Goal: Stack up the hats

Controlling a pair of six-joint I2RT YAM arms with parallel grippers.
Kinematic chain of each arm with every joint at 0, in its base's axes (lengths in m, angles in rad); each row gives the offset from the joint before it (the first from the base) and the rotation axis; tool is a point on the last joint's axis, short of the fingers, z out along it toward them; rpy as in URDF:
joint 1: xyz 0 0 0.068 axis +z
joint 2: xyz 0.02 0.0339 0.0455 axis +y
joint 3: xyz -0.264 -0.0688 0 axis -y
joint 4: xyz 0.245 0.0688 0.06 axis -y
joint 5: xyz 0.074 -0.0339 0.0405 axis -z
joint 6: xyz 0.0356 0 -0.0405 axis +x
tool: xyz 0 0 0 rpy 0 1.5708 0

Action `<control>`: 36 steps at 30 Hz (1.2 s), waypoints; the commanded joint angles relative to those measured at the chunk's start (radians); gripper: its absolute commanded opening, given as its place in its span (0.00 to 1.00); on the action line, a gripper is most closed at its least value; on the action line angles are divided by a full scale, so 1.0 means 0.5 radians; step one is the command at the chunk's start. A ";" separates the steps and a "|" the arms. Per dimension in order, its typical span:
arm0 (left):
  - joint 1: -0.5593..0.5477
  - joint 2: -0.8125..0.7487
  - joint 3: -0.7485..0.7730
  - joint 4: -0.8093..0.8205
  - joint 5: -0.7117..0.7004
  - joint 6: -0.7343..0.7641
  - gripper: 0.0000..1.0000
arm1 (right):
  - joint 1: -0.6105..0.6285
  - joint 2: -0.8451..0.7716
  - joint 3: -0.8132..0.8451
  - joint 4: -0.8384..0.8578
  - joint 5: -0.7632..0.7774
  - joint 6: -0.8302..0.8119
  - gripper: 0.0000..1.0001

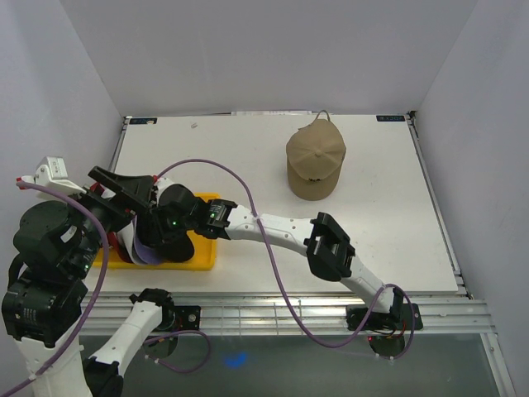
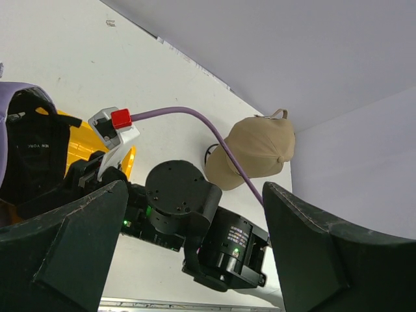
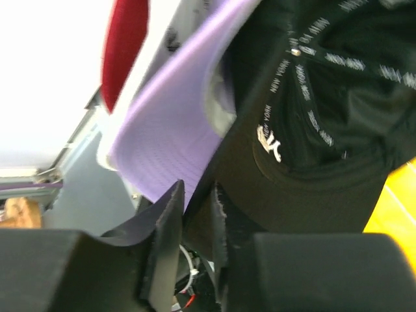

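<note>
A tan cap (image 1: 316,164) lies alone on the white table at the back right; it also shows in the left wrist view (image 2: 257,149). A black cap (image 3: 325,97), a white cap, a purple cap and a red cap (image 3: 123,45) sit together over the yellow tray (image 1: 202,248) at the left. My right gripper (image 3: 198,201) reaches across to them (image 1: 159,234) and is shut on the black cap's brim. My left gripper (image 2: 195,188) is wide open and empty, held above the tray's left end (image 1: 124,192).
The right arm (image 1: 281,231) stretches across the front of the table from right to left. Its purple cable (image 1: 240,186) loops over the table's middle. White walls enclose the table (image 1: 248,149) on three sides.
</note>
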 commanded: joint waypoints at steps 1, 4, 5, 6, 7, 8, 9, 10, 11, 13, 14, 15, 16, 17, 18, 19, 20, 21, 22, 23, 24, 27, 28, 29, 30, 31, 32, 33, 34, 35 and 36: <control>-0.009 0.006 -0.002 -0.010 0.022 0.023 0.95 | -0.009 -0.069 0.070 -0.098 0.183 -0.069 0.24; -0.009 0.006 -0.008 -0.004 0.025 0.019 0.95 | -0.009 -0.112 0.077 -0.144 0.247 -0.094 0.18; -0.006 0.006 -0.008 -0.004 0.028 0.019 0.95 | -0.009 -0.121 0.083 -0.156 0.266 -0.094 0.15; -0.009 0.006 -0.008 0.003 0.025 0.016 0.95 | -0.009 -0.133 0.089 -0.175 0.284 -0.100 0.13; -0.009 0.009 -0.008 0.003 0.028 0.016 0.95 | -0.009 -0.148 0.107 -0.187 0.315 -0.100 0.11; -0.009 0.009 -0.008 0.006 0.028 0.013 0.95 | -0.009 -0.158 0.119 -0.224 0.330 -0.100 0.09; -0.009 0.009 -0.008 0.009 0.031 0.013 0.95 | -0.009 -0.170 0.129 -0.239 0.346 -0.097 0.08; -0.006 0.009 -0.008 0.009 0.034 0.010 0.95 | -0.009 -0.179 0.141 -0.255 0.376 -0.097 0.08; -0.009 0.012 -0.008 0.009 0.038 0.010 0.95 | -0.009 -0.188 0.162 -0.288 0.392 -0.100 0.08; -0.009 0.012 -0.011 0.012 0.038 0.007 0.95 | -0.006 -0.207 0.178 -0.319 0.441 -0.112 0.08; -0.009 0.012 -0.014 0.015 0.038 0.007 0.95 | -0.006 -0.213 0.178 -0.334 0.453 -0.121 0.08; -0.009 0.012 -0.014 0.012 0.041 0.004 0.95 | -0.006 -0.231 0.175 -0.341 0.462 -0.130 0.08; -0.009 0.012 -0.017 0.015 0.041 0.004 0.95 | -0.006 -0.238 0.172 -0.344 0.478 -0.143 0.08; -0.009 0.012 -0.023 0.018 0.044 0.001 0.95 | -0.003 -0.247 0.166 -0.347 0.484 -0.152 0.08; -0.006 0.009 -0.027 0.021 0.044 0.001 0.95 | 0.000 -0.259 0.156 -0.353 0.505 -0.158 0.08; -0.009 0.009 -0.033 0.024 0.047 -0.002 0.95 | 0.003 -0.265 0.153 -0.359 0.517 -0.167 0.08; -0.009 0.009 -0.036 0.024 0.044 -0.002 0.95 | 0.006 -0.271 0.150 -0.365 0.530 -0.188 0.08; -0.009 0.006 -0.042 0.027 0.047 -0.005 0.95 | 0.006 -0.284 0.153 -0.377 0.542 -0.195 0.08; -0.006 0.003 -0.048 0.027 0.044 -0.008 0.95 | 0.009 -0.287 0.150 -0.387 0.563 -0.201 0.08; -0.009 0.003 -0.054 0.033 0.047 -0.008 0.95 | 0.009 -0.296 0.150 -0.390 0.573 -0.204 0.08; -0.009 0.000 -0.057 0.033 0.047 -0.011 0.95 | 0.009 -0.311 0.150 -0.393 0.579 -0.213 0.08; -0.006 -0.003 -0.066 0.036 0.041 -0.011 0.95 | 0.009 -0.339 0.147 -0.399 0.600 -0.216 0.08; -0.009 -0.003 -0.066 0.036 0.038 -0.011 0.95 | 0.009 -0.348 0.144 -0.399 0.607 -0.213 0.08; -0.006 0.000 -0.066 0.039 0.038 -0.011 0.95 | 0.009 -0.354 0.138 -0.396 0.610 -0.207 0.08; -0.009 0.000 -0.066 0.036 0.038 -0.008 0.95 | 0.006 -0.366 0.132 -0.396 0.610 -0.204 0.08; -0.009 0.006 -0.063 0.039 0.035 -0.008 0.95 | 0.006 -0.376 0.126 -0.399 0.613 -0.201 0.08; -0.009 0.003 -0.060 0.039 0.028 -0.005 0.95 | 0.006 -0.379 0.117 -0.399 0.613 -0.195 0.08; -0.009 0.009 -0.051 0.039 0.019 0.001 0.95 | 0.006 -0.397 0.110 -0.399 0.616 -0.189 0.08; -0.009 0.009 -0.045 0.039 0.016 0.007 0.95 | 0.006 -0.409 0.095 -0.399 0.616 -0.176 0.08; -0.009 0.018 -0.030 0.039 0.010 0.010 0.95 | 0.006 -0.431 0.089 -0.399 0.616 -0.170 0.08; -0.009 0.021 -0.021 0.039 -0.005 0.016 0.95 | 0.006 -0.443 0.083 -0.399 0.619 -0.164 0.08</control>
